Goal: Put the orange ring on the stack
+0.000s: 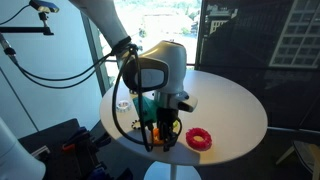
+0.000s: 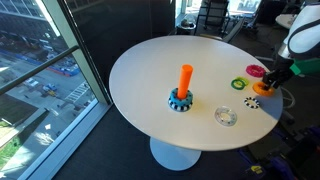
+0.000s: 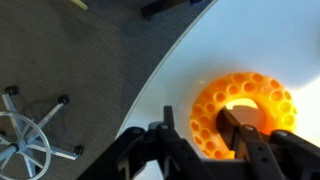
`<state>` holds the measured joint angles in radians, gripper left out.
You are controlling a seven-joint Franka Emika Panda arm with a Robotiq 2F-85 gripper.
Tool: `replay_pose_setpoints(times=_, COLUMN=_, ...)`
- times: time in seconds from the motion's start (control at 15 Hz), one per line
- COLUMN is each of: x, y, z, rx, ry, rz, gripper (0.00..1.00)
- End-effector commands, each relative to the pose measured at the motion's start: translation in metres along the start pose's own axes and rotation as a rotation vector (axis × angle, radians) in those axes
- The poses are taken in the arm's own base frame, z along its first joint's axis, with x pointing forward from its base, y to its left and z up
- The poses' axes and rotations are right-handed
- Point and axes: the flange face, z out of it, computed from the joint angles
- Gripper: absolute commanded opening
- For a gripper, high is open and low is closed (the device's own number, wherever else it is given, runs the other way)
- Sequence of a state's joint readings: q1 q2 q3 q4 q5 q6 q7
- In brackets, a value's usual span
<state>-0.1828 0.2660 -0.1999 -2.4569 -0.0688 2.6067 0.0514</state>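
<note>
black gripper straddles the bumpy orange ring (clamped or not, cannot tell) on a smooth white round table — grey carpet below.

White-grey arm, looping black cable, dark fingers.

Wrist view first: the gripper runs off the bottom edge, and its fingers cover the lower part of the orange ring. We honestly can't tell if they're pinching it or just straddling the wall. The chair base is clipped by the left edge. In an exterior view the arm sits in front of the ring, and a teal bit peeks out behind it; we can't say what that is. In an exterior view the dark speck is too small to identify.
</note>
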Motion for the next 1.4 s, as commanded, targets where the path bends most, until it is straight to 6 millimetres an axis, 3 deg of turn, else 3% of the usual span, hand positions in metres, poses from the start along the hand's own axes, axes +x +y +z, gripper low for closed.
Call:
replay_pose_setpoints(times=0.0, x=0.003, y=-0.001, z=-0.01, rx=0.012, ry=0.009, rz=0.017, gripper=0.18)
replay_pose_setpoints(times=0.13, x=0.0, y=-0.001, z=-0.022, rx=0.013, ry=0.012, rz=0.015, gripper=0.04)
replay_pose_setpoints(times=0.27, x=-0.001, y=-0.001, z=-0.037, rx=0.007, ry=0.03, rz=0.01, gripper=0.08)
replay_pose_setpoints(times=0.47, x=-0.001, y=-0.004, z=-0.063, rx=0.003, ry=0.05, rz=0.0, gripper=0.03)
replay_pose_setpoints(times=0.67, x=-0.002, y=-0.014, z=-0.091, rx=-0.006, ry=0.054, rz=-0.028, gripper=0.04)
replay_pose_setpoints(times=1.33, x=-0.008, y=-0.079, z=-0.165, rx=-0.022, ry=-0.006, rz=-0.175, gripper=0.05)
